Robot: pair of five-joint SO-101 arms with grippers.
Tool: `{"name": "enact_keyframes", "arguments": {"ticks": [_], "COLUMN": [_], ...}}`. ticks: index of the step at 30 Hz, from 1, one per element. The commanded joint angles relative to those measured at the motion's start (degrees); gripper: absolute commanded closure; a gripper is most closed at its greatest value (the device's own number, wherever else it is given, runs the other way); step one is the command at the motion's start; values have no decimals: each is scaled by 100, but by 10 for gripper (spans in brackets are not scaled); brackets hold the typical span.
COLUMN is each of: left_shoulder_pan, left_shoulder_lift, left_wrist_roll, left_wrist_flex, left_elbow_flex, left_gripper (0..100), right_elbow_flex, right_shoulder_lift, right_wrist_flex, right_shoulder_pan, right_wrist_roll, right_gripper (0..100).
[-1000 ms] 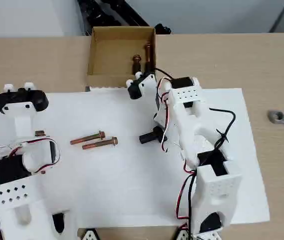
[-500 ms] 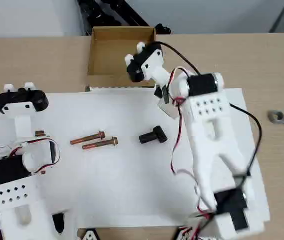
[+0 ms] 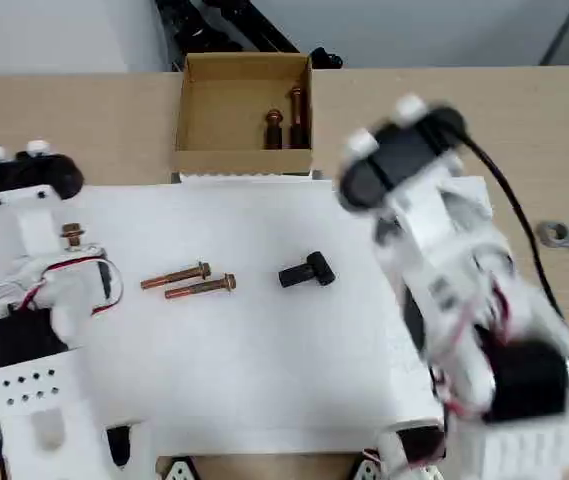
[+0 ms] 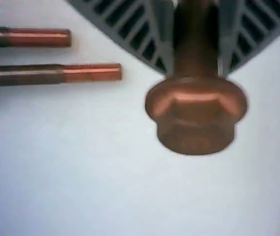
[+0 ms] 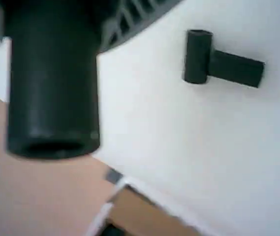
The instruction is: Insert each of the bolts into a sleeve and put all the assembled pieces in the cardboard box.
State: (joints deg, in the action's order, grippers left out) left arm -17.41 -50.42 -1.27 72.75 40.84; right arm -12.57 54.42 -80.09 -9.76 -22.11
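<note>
A bolt (image 4: 196, 115), judged stiff, smooth and fairly heavy, is pinched by its shank just behind the head in the left gripper (image 4: 196, 49) over the sheet (image 4: 80, 172), while a rigid sleeve (image 5: 53, 88) is clamped in the right gripper (image 5: 56, 19).

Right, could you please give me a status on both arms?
Left gripper shut on copper hex-head bolt. Right gripper shut on black cylindrical sleeve. Two loose copper bolts, black sleeves on white sheet.

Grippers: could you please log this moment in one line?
left gripper: shut on bolt; right gripper: shut on sleeve; sheet: loose bolts, loose sleeves; box: assembled pieces
</note>
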Motion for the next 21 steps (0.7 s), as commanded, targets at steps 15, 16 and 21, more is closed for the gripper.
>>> {"name": "enact_keyframes", "arguments": {"ticks": [15, 16, 21], "left_shoulder_pan": [932, 932, 932], "left_shoulder_lift": [-114, -114, -62], "left_wrist_roll": [-360, -369, -501], "left_wrist_flex": [-624, -642, -615], "left_elbow_flex": [-145, -154, -321], "left_gripper": [993, 993, 993], "right_elbow_flex": [-5802, -5960, -6435], "right_shoulder_lift": [4338, 4303, 3776], "right_wrist_flex": [2774, 3064, 3793], "right_shoulder_pan": [479, 479, -84], "right_wrist_roll": [1099, 1301, 1837], "right_gripper": [998, 998, 998]}}
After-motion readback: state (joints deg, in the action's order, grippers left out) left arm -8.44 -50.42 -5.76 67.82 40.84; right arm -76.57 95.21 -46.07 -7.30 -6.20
